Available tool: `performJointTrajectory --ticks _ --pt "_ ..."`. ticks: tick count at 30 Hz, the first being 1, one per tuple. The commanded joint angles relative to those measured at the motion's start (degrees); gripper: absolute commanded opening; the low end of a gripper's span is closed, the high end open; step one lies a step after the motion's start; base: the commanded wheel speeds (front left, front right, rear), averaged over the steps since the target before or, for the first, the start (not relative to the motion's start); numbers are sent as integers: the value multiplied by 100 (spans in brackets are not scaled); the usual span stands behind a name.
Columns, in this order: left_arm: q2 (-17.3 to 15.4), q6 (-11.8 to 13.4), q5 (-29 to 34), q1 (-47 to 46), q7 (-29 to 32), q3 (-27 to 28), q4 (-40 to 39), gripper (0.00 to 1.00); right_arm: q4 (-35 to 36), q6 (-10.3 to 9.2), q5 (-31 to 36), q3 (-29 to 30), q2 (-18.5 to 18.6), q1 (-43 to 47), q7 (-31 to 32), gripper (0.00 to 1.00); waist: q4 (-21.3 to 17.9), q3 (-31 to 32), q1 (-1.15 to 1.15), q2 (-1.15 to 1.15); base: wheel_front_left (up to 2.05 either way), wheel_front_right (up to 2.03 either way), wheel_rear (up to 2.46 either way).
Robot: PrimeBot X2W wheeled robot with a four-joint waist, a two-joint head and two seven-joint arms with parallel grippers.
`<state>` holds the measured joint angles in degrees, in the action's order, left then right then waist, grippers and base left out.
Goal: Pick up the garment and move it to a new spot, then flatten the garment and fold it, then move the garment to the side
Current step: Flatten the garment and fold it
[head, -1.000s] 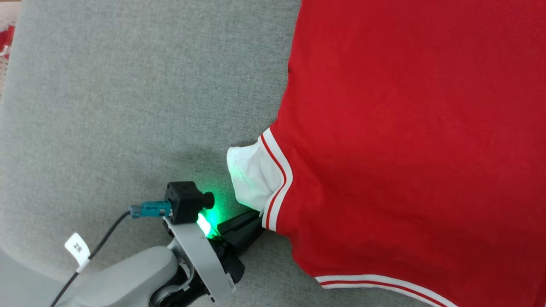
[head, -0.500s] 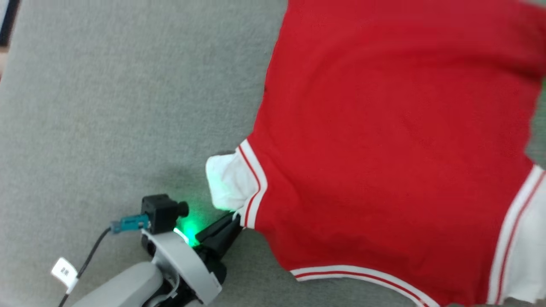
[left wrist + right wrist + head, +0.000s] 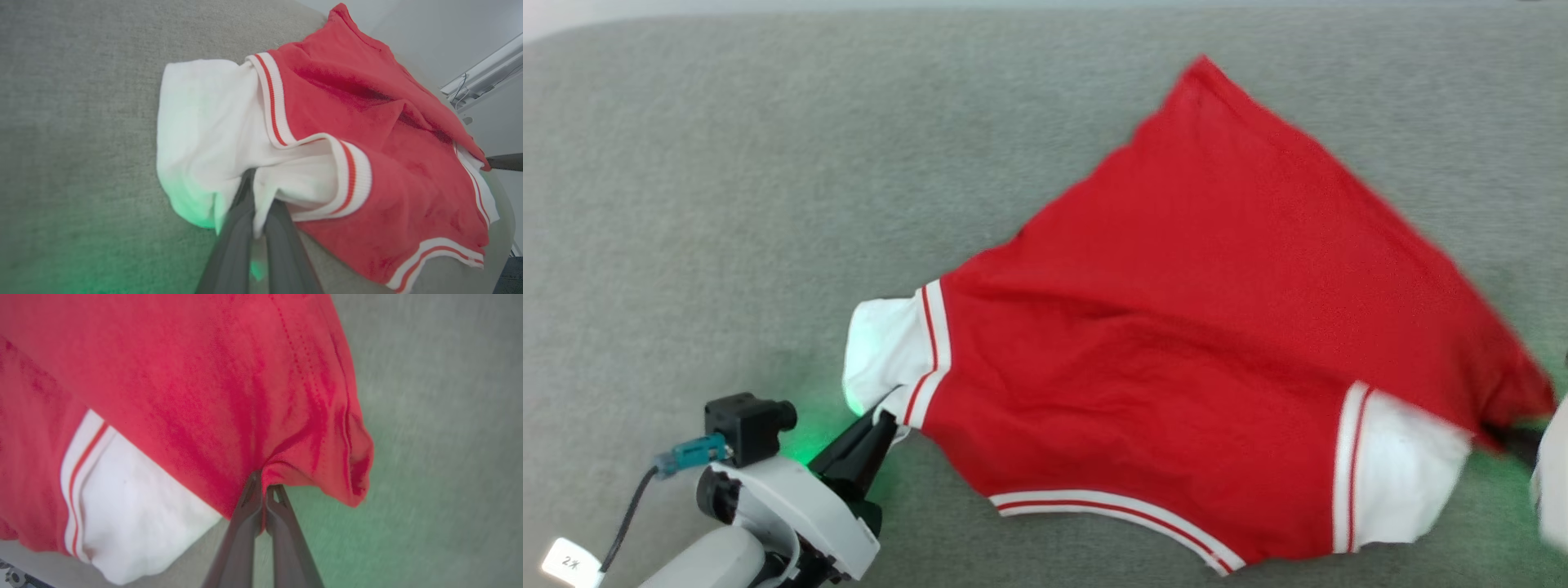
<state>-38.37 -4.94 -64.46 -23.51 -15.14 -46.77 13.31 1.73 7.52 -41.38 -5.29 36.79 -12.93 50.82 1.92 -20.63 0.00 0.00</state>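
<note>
Left gripper: both dark fingers are pressed together on a fold of the white end panel of the garment, the cloth pinched between them just beside the thin white double stripes. Right gripper: its fingers are likewise closed tight, clamping a bunched fold of red cloth at the garment's opposite side, near the second white panel; creases run out from the pinch point. The garment spans between the two grips, in the centre and right of the head view, over a grey fabric surface. Its far corner points toward the top of that view and its striped hem runs along the near edge. Whether the gripped edges are raised clear of the surface cannot be determined. A green glow falls on the surface beside the left fingers. On the left wrist sit a black camera, a teal plug with a dark cable, and a white tag
</note>
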Motion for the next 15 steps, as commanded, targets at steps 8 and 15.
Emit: performJointTrajectory --ticks 8,15 --pt "-72 135 143 129 5 186 -122 0 846 -5 167 132 -856 1796 39 0 -401 268 0 0 0 0 0" --pt "-106 193 103 208 5 299 -174 0 785 -5 490 -143 -1240 1953 -362 20 -585 309 0 0 0 0 0"
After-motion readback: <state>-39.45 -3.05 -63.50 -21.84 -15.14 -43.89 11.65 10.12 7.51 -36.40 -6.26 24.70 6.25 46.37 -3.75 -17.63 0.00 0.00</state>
